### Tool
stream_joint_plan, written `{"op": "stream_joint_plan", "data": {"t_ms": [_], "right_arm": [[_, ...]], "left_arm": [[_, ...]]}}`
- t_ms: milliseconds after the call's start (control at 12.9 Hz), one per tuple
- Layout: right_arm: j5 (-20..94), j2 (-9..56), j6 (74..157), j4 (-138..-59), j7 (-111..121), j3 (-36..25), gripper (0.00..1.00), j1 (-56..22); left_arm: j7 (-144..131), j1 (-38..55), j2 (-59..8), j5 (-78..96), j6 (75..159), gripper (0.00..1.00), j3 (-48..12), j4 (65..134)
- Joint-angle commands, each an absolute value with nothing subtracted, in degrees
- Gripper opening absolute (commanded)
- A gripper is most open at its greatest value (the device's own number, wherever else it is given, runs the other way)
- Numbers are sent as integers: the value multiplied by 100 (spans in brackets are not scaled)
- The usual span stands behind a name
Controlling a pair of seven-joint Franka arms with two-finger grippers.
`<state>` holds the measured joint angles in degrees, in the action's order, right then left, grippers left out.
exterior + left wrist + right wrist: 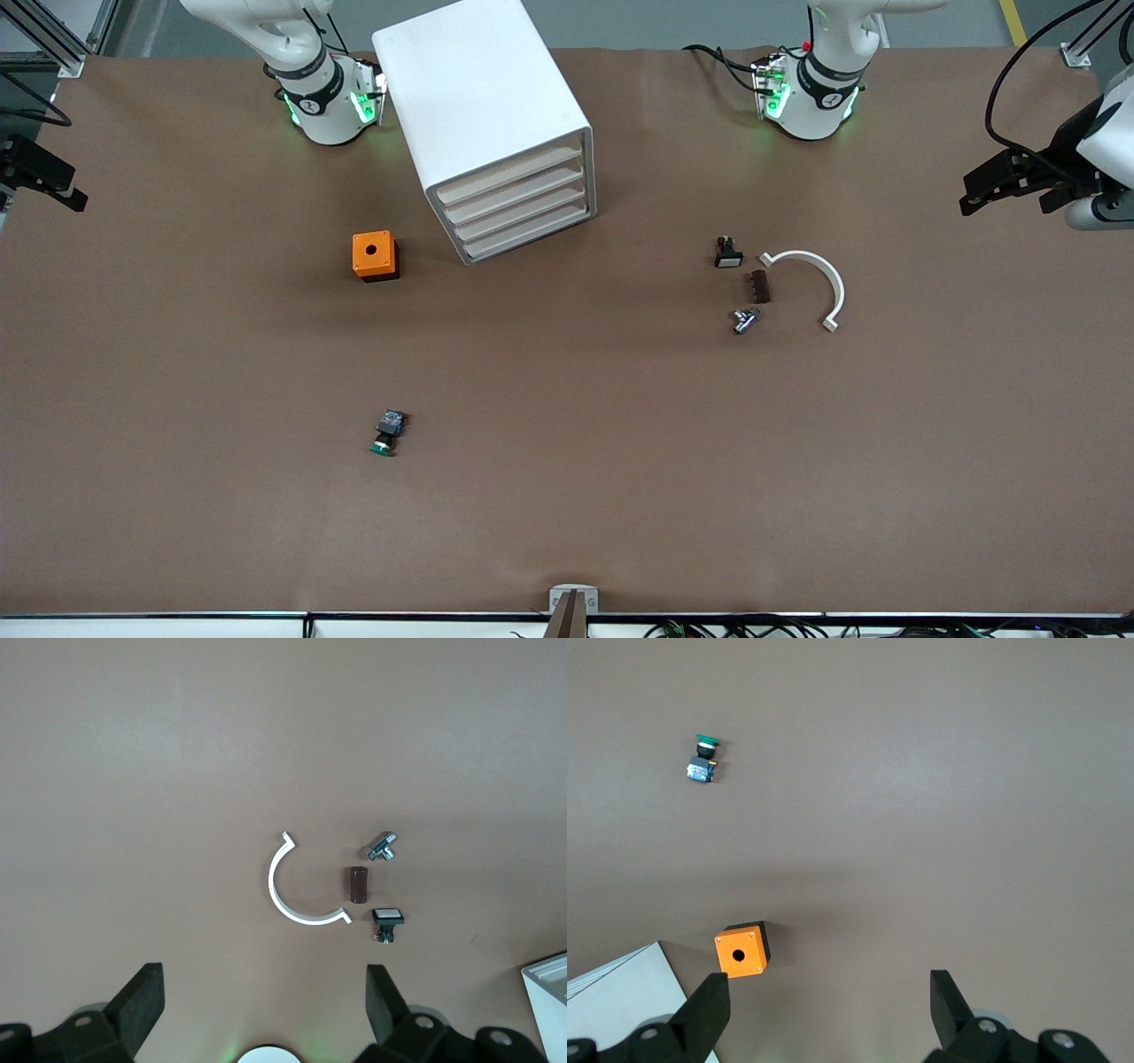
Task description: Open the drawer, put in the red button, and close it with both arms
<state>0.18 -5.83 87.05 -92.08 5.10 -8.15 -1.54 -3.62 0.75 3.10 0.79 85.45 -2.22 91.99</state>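
The white cabinet (483, 106) stands near the robots' bases, with its four stacked drawers (518, 213) all shut. A corner of it shows in the left wrist view (547, 1001) and in the right wrist view (616, 1001). No red button shows in any view. My left gripper (1005, 190) hangs open and empty, high over the left arm's end of the table; its wrist view shows the open jaws (266, 992). My right gripper (53, 182) hangs open and empty over the right arm's end (828, 997).
An orange box with a hole (375, 255) (741, 950) sits beside the cabinet. A green-capped button (387, 434) (702, 757) lies nearer the camera. A white-capped button (728, 254) (387, 920), brown block (760, 286), metal part (744, 321) and white arc (811, 283) lie toward the left arm.
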Motion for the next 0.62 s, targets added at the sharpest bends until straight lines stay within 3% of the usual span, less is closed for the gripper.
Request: {"op": "stream_joint_plan", "data": {"t_ms": [0,541], "right_arm": [[0,-598,8684,-9333,580,-817,100,-149],[9,-615,8675,-9343,510,-809,100,-167]], "left_arm": [[-378,88,246,35,8499,100,-246,9035],[-378,88,237,18,8508,100,-246,9035]]}}
